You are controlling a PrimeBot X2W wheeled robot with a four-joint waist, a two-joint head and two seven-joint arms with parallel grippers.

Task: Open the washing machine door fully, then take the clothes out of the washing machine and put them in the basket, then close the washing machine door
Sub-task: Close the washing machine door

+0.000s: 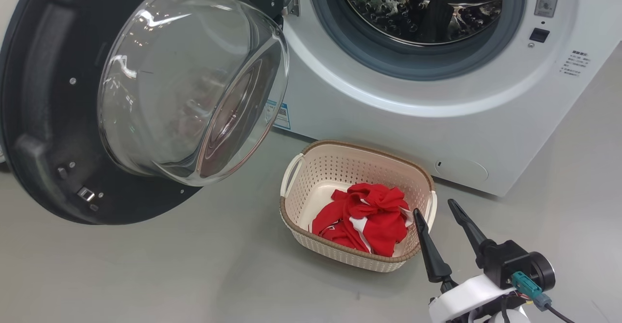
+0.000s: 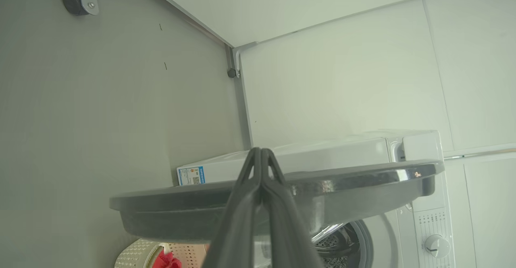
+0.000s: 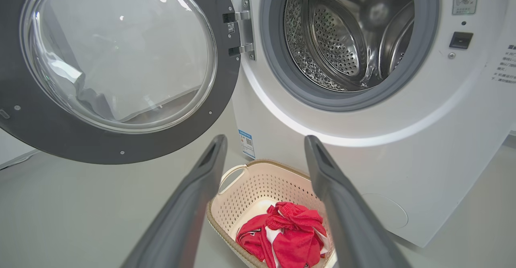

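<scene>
The washing machine door [image 1: 58, 119] stands swung wide to the left, its glass bowl [image 1: 194, 80] bulging toward me. The white washing machine [image 1: 388, 124] shows its steel drum [image 3: 346, 38], and I see no fabric in the part that shows. On the floor in front stands the cream basket [image 1: 316, 167] with the red and white clothes [image 1: 374, 216] in it. My right gripper [image 1: 436, 210] hangs open and empty just right of the basket; in the right wrist view it [image 3: 266, 139] is above the clothes [image 3: 286, 235]. My left gripper [image 2: 261, 152] is shut and empty, its tips across the door's rim [image 2: 363, 179]; whether they touch is unclear.
Grey floor [image 1: 146, 274] spreads around the basket and under the door. A caster wheel [image 2: 74, 0] and a white tiled wall [image 2: 342, 78] stand behind the machine. The machine's control dial [image 2: 437, 246] is in the left wrist view.
</scene>
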